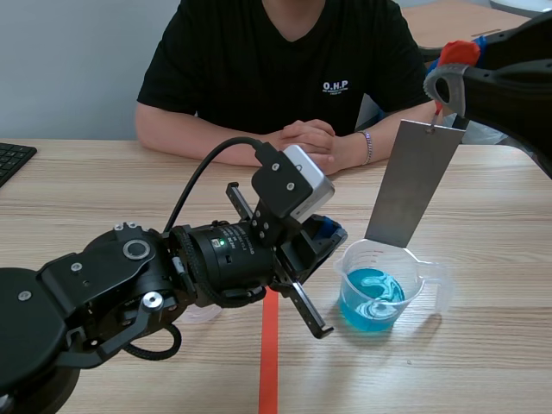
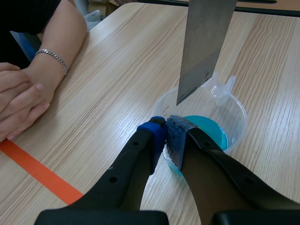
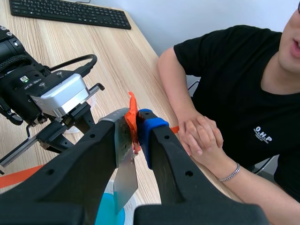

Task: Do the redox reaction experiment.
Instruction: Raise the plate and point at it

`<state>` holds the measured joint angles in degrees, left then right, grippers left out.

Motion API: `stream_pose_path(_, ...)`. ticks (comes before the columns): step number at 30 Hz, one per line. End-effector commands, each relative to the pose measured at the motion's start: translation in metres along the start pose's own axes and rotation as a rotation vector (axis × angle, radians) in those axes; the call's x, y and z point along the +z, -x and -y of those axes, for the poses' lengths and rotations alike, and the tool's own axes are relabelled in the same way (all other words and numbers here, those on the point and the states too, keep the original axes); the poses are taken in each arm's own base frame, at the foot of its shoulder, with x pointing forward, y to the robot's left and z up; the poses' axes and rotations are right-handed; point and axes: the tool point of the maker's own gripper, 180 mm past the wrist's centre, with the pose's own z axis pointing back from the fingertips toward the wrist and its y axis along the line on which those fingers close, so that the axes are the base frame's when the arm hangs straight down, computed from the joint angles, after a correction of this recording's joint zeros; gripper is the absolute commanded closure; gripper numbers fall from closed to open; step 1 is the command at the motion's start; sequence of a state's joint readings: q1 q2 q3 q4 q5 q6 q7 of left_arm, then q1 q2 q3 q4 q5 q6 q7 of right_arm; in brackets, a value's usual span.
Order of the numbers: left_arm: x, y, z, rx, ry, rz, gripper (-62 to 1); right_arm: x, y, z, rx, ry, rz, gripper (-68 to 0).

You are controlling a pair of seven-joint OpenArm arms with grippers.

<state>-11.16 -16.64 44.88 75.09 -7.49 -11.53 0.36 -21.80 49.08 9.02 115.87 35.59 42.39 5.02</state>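
Observation:
A clear plastic beaker (image 1: 416, 261) holding blue liquid (image 1: 373, 302) stands right of the table's middle. A grey metal plate (image 1: 412, 185) hangs upright over it, its lower edge just above the rim. The plate hangs from an orange-red tab (image 3: 132, 115), and my right gripper (image 1: 448, 82) is shut on that tab, high at the far right. My left gripper (image 1: 326, 231) sits at the beaker's near left rim. In the left wrist view the left gripper (image 2: 168, 133) is shut on nothing beside the beaker (image 2: 236, 110), with the plate (image 2: 204, 47) hanging ahead.
A person sits across the table with clasped hands (image 1: 306, 138) resting on it, close behind the beaker. A keyboard (image 1: 13, 159) lies at the far left. An orange-red tape line (image 1: 269, 354) runs toward the front edge. A clear cup (image 1: 200, 312) shows partly under my left arm.

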Motion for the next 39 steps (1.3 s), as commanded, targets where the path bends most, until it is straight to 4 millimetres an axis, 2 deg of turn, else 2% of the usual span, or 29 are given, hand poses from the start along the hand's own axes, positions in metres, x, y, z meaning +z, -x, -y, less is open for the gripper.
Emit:
stream_pose_path(1, -0.003, -0.013, -0.001, -0.001, -0.004, 0.042, -4.9, 0.0, -0.01, 0.001, 0.02, -0.008, 0.026, -1.5)
stream_pose_path(19, -0.003, -0.012, -0.001, -0.001, -0.005, 0.04, -4.9, 0.0, -0.011, 0.001, 0.018, -0.008, 0.029, -1.5)
stream_pose_path(26, 0.006, 0.002, -0.004, -0.011, -0.005, 0.002, -4.9, 0.0, -0.011, 0.001, 0.018, -0.008, 0.029, -1.5)
stream_pose_path(31, 0.031, 0.022, -0.008, -0.015, -0.026, -0.055, -4.9, 0.0, -0.011, 0.001, 0.018, -0.008, 0.029, -1.5)
stream_pose_path(39, 0.092, 0.018, -0.01, -0.031, -0.08, -0.083, -4.9, 0.0, -0.011, 0.001, 0.018, -0.008, 0.029, -1.5)
